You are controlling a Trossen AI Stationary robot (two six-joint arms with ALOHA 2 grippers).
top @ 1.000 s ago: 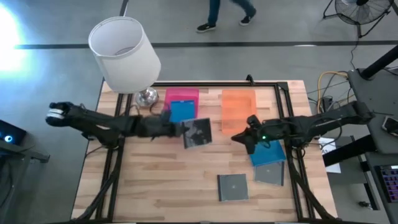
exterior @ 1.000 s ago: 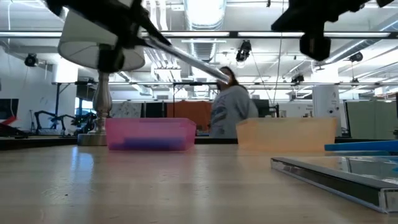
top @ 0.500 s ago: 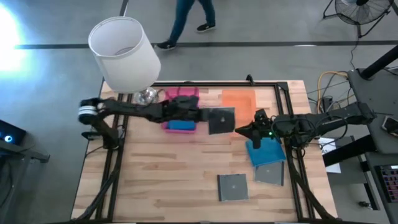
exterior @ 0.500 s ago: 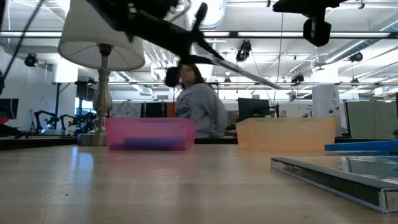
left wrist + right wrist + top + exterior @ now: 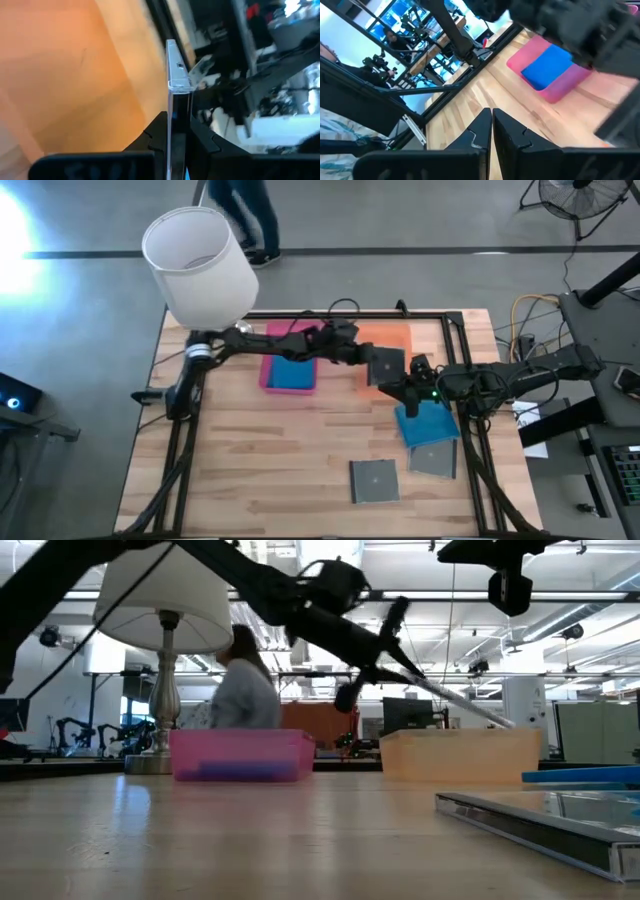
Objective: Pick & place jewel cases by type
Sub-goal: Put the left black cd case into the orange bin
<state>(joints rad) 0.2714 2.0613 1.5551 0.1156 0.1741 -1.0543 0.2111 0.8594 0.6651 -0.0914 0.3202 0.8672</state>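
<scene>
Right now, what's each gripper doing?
Left gripper: shut on a grey case, above the orange tray.
Right gripper: shut, holding nothing.

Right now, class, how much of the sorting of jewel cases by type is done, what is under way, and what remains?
Done: a blue case lies in the pink tray. Under way: the left gripper, jaws shut, holds a grey case over the orange tray. Left: another blue case and two grey cases on the table; the right gripper hovers shut nearby.

- A large open-plan robotics lab: exposed ceiling ducts (image 5: 330, 560) above a polished concrete floor (image 5: 420, 225).
- Other workstations with monitors (image 5: 405, 712), a floor fan (image 5: 575, 195) and a passing person (image 5: 240, 690) surround the wooden tabletop (image 5: 290, 450).
</scene>
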